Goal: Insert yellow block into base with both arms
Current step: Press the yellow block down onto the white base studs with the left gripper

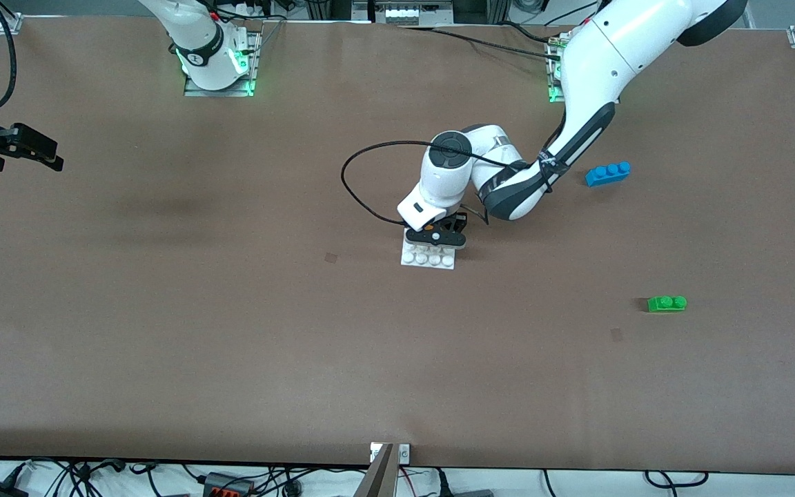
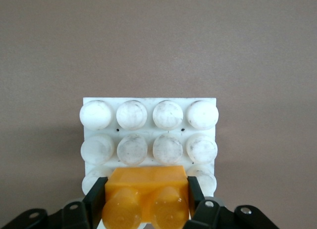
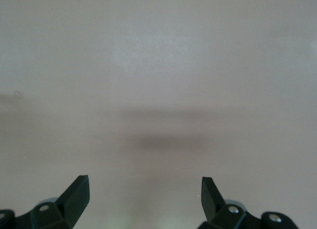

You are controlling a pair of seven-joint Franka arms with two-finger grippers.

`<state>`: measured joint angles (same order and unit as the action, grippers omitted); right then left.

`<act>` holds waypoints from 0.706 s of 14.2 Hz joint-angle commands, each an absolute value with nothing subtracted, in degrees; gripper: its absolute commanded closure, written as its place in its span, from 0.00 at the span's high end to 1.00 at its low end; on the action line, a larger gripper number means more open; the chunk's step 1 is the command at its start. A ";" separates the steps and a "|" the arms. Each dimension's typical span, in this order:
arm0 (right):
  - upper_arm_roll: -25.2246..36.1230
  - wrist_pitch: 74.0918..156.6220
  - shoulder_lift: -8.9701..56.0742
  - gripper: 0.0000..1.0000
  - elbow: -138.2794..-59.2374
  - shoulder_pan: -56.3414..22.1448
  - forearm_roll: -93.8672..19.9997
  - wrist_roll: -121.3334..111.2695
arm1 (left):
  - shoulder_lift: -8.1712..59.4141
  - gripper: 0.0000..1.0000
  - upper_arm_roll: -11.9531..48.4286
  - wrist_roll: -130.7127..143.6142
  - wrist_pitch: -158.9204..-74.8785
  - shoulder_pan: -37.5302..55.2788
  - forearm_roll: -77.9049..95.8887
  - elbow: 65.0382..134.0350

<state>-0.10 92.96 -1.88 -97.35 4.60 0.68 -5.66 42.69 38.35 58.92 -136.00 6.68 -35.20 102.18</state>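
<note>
Over the base [image 2: 150, 121] at mid-table, my left gripper [image 2: 146, 205] clamps the yellow block [image 2: 146, 195], seemingly ready to press onto the studs, while my right gripper [image 3: 144, 195] waits wide open above bare table.

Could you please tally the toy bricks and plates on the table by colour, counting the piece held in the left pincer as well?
Yellow block, held in the left pincer over the base: 1
Blue brick: 1
Green brick: 1
White base: 1
Total: 4
</note>
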 commanded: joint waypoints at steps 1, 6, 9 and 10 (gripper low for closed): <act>-0.09 91.76 -1.67 1.00 -96.15 4.13 -0.09 -4.83 | 43.50 0.63 38.14 60.21 -135.62 6.77 -37.18 100.81; -0.18 91.76 -1.67 1.00 -96.15 4.13 -0.09 -4.83 | 43.95 1.00 38.14 61.70 -135.62 6.94 -37.18 100.81; -0.26 91.76 -1.67 1.00 -96.07 4.04 0.00 -4.83 | 42.81 1.00 39.02 62.23 -129.77 5.63 -36.13 96.79; -0.26 91.76 -1.67 1.00 -96.06 4.04 0.00 -4.92 | 41.93 1.00 39.46 61.70 -124.25 4.67 -34.64 93.03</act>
